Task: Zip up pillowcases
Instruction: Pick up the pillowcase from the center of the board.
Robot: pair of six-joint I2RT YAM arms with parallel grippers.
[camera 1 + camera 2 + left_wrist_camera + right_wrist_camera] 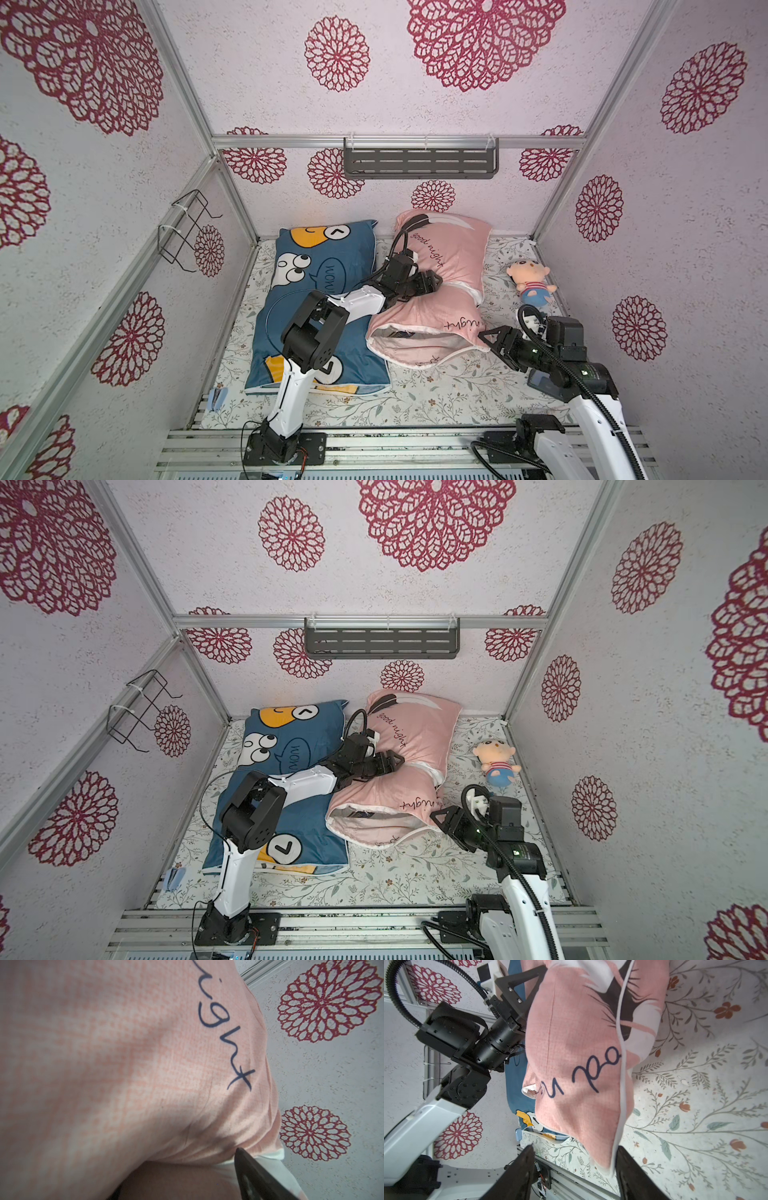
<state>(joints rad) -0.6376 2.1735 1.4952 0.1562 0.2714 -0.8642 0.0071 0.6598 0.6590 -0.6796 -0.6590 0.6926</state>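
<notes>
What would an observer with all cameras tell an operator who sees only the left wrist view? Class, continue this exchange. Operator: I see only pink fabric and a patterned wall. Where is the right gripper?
Observer: The right gripper is at the pink pillowcase's near right corner, with its jaws open on either side of that corner.
Operator: Is the pillowcase closed at that end?
Observer: No. Its near end gapes open in both top views.
Operator: What lies beside it?
Observer: The blue pillowcase lies alongside it, on the robot's left.
</notes>
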